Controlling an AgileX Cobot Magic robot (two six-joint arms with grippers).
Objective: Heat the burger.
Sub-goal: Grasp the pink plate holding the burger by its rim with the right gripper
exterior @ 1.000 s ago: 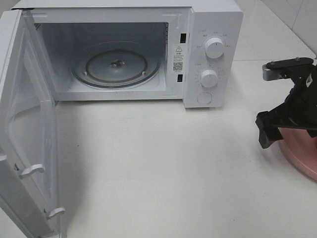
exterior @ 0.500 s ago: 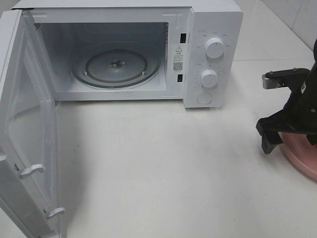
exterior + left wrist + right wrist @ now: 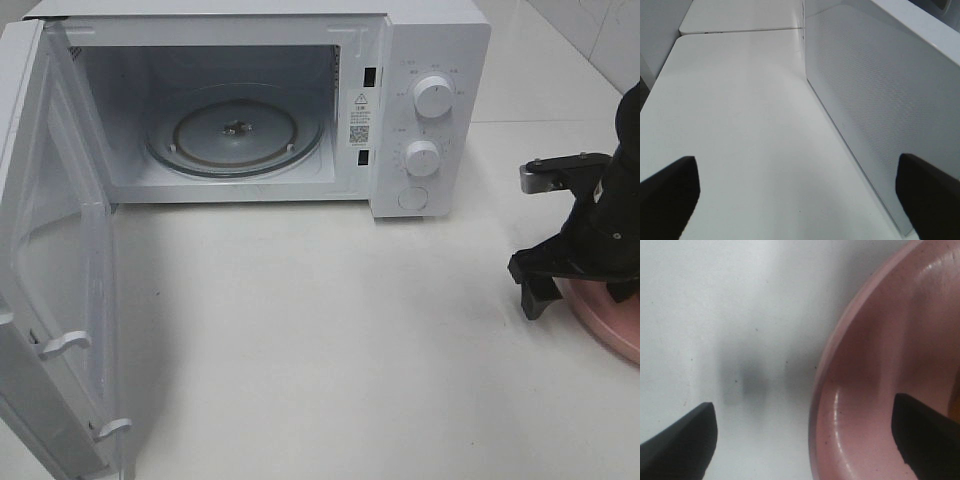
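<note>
The black right gripper (image 3: pixel 802 407), open wide, sits over the rim of the round pink plate (image 3: pixel 875 380) at the high view's right edge; the burger is hidden, so a squeeze here may tip the plate.

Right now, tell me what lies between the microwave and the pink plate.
Bare white table, in the exterior high view; only the right hand straddles the plate rim.
</note>
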